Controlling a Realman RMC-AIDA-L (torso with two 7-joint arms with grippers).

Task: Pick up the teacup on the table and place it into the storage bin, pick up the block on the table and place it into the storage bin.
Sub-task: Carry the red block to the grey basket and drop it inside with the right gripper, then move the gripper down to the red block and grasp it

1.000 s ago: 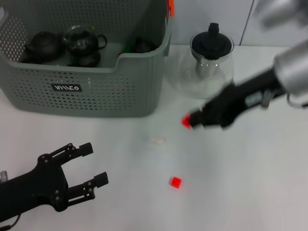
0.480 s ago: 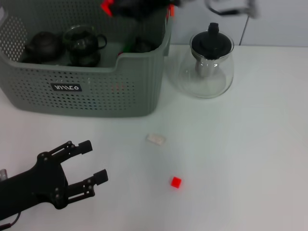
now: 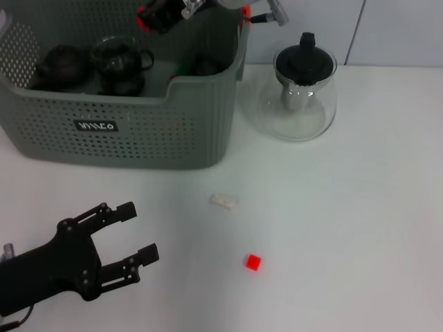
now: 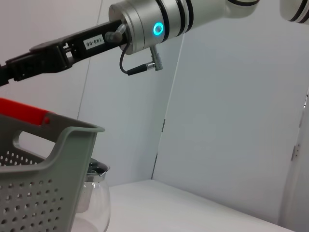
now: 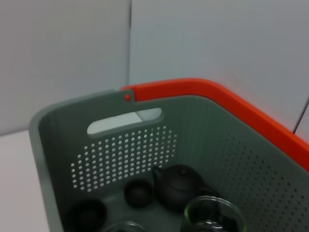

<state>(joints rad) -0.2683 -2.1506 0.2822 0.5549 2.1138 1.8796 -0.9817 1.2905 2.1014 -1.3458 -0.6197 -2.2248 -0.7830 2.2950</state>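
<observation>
storage bin sits at the far left of the white table. it is a big grey-green basket with little holes in its walls, a dip in its front rim and a small black label. inside it are a dark teapot, a glass pot with a dark top and some small dark cups. the right wrist view looks down into the bin and shows an orange handle along its rim, the dark teapot and two small dark cups on the bottom.

the right gripper is up above the back of the bin, with red on its tip. i cannot tell if its fingers are apart or together, or if they hold anything.

the left gripper rests low at the near left of the table. its black fingers are spread apart and hold nothing.

a small red block lies on the table, near the front, well apart from the bin. a little pale piece lies between the block and the bin. a clear glass teapot with a black lid stands just beside the bin, on its right.
</observation>
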